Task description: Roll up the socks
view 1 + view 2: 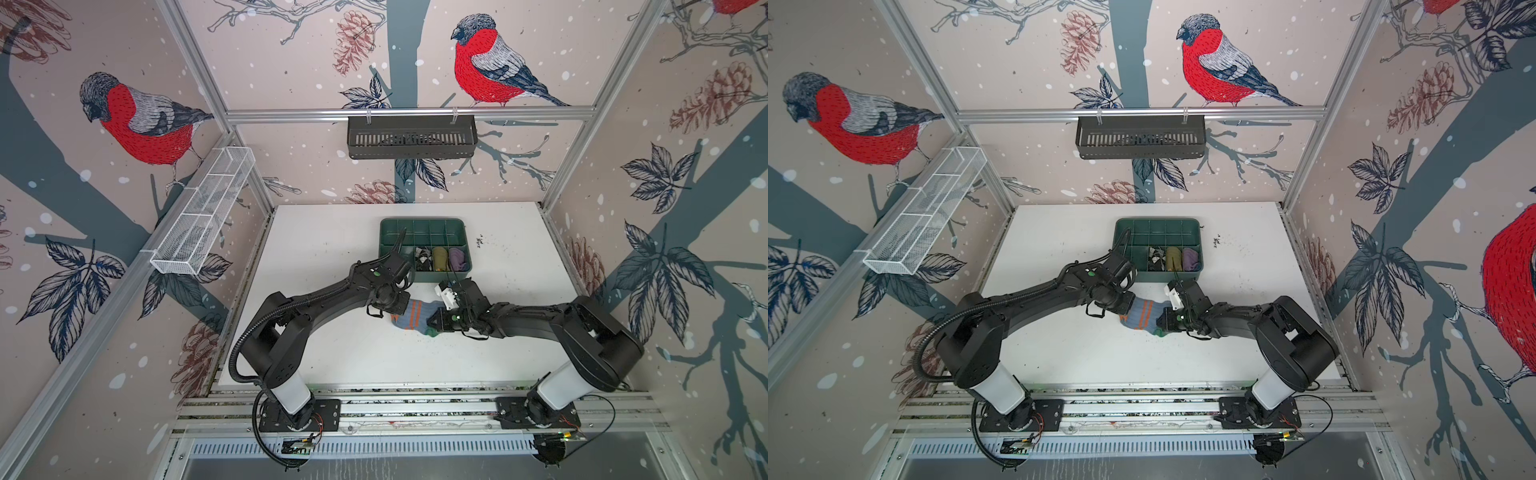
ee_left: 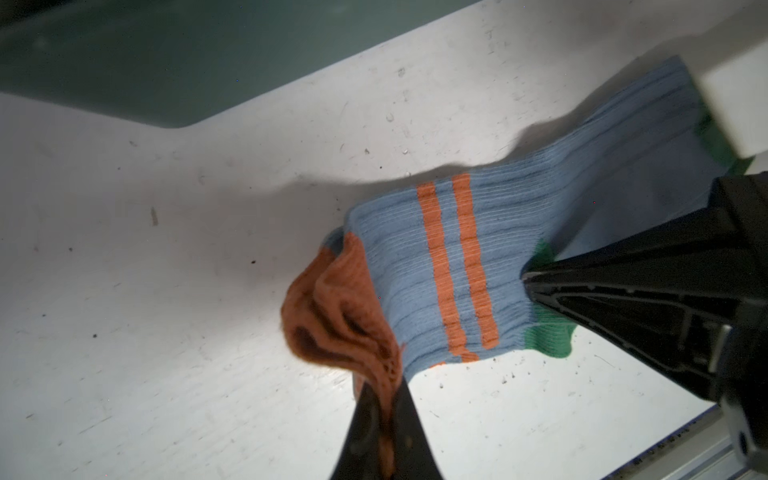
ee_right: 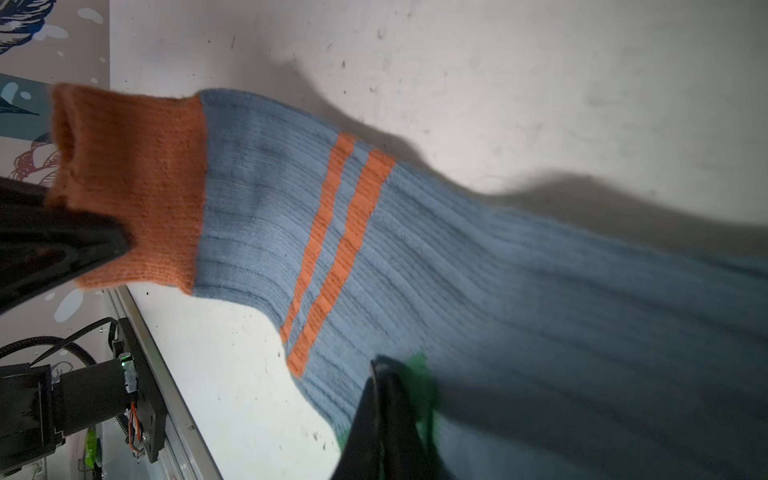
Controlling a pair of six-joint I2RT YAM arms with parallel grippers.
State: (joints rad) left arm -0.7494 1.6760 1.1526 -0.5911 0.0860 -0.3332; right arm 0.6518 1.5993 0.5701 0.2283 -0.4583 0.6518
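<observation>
Light blue sock (image 1: 411,318): ribbed knit, orange cuff, two orange stripes, green patches. It sits mid-bench, just on the near side of the green tray (image 1: 422,221), strung left to right between both claws. Both wrist views show its shadow on the bench beneath, so most of its length looks lifted. Can't tell whether any part touches the surface.

Left claw (image 2: 384,399): black tapered fingers clamped tight on the orange cuff, with the fabric bunched and crumpled between them.

Right claw (image 3: 386,386): also closed, pinching the sock at a green patch. The ribs pucker toward its tip.

Argyle sock (image 1: 423,257): black-grey-white, bundled in a compartment of the tray's near row. In the next compartments to its right are an olive-yellow rolled sock (image 1: 439,257), then a purple rolled sock (image 1: 457,258).

Tray: rigid, with rounded corners and grid dividers, at far centre of the bench. The left arm overhangs its near-left corner.

Bench (image 1: 332,353): flat white top, scuffed, with dark specks and fine scratches. Aluminium rails along the near edge carry both arm bases.

Room: aluminium-framed enclosure with walls papered in red-breasted birds, pine cones, leaves and branches. A black slotted basket (image 1: 411,137) hangs on the far wall's rail. A white wire-mesh basket (image 1: 203,212) with dividers hangs on the left wall.
</observation>
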